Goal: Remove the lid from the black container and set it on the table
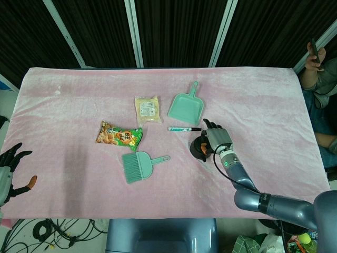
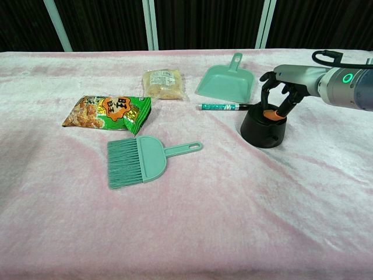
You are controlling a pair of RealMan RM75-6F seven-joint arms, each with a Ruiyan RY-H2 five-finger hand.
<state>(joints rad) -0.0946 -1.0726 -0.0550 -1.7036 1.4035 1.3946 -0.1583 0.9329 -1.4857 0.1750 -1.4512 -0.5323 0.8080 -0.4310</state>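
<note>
Black container (image 2: pixel 263 130) sits on the pink table (image 2: pixel 233 221), just below the marker (image 2: pixel 224 107). My right hand (image 2: pixel 278 93) curls its fingers (image 2: pixel 269 88) around its lid (image 2: pixel 271 114); next I judge a straight lift, then setting it aside. My left hand (image 1: pixel 10 168) is spread, idle.

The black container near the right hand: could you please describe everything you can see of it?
The black container is a squat, round pot of dark, plastic-looking material, wider at the base, standing upright on the pink plush tablecloth. The orange at its top is the right hand's thumb tip. The right hand reaches down over it, fingers curled around the top. The teal marker pen lies just beside it; whether they touch is unclear.
</note>
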